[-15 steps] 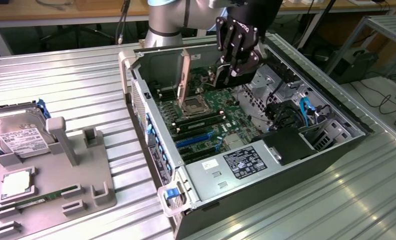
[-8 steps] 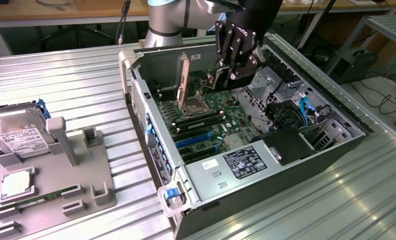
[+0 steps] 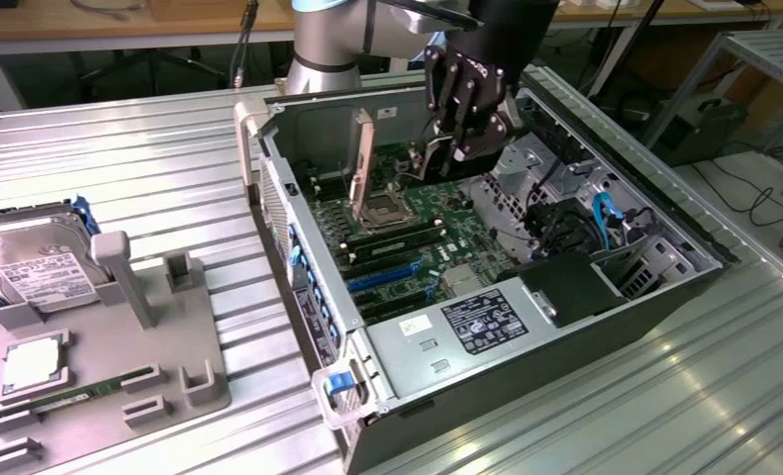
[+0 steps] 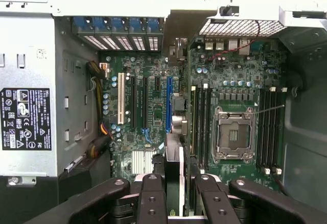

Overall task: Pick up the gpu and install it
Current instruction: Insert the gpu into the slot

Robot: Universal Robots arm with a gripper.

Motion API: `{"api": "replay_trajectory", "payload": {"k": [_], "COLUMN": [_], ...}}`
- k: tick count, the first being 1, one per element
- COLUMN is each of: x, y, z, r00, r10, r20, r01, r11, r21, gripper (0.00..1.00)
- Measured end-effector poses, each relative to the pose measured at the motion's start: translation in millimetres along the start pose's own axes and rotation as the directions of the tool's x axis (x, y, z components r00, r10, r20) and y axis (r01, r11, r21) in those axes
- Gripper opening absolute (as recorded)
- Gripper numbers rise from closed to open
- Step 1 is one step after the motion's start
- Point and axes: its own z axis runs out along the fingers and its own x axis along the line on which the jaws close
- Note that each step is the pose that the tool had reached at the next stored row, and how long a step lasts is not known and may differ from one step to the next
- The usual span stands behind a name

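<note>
My gripper (image 3: 464, 134) hangs inside the open computer case (image 3: 305, 317), above the motherboard (image 3: 425, 223). In the wrist view its two black fingers (image 4: 152, 196) are shut on the gpu (image 4: 174, 160), a thin card seen edge-on between them. The gripper (image 4: 178, 180) holds the card upright over the board. The card's near edge lines up roughly with the long blue expansion slot (image 4: 168, 104), which lies just beyond it. That blue slot (image 3: 384, 277) sits toward the case's front half in the exterior view. The card is off the board; I cannot tell how high.
The CPU socket (image 4: 234, 134) and memory slots are to the right of the card in the wrist view. A power supply with a black label (image 3: 490, 322) fills the case's near end. A grey fixture (image 3: 186, 327) on the exterior view's left carries a hard drive (image 3: 35, 272) and a green memory stick (image 3: 81, 391).
</note>
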Motion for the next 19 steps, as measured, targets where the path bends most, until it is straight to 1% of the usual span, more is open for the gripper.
{"api": "replay_trajectory", "payload": {"k": [19], "x": [0.1], "y": [-0.2], "z": [11.9], "r00": [1.0000], "r10": [0.000], "r20": [0.0001], "r01": [0.000], "r11": [1.0000], "r21": [0.0000], "gripper": [0.27]}}
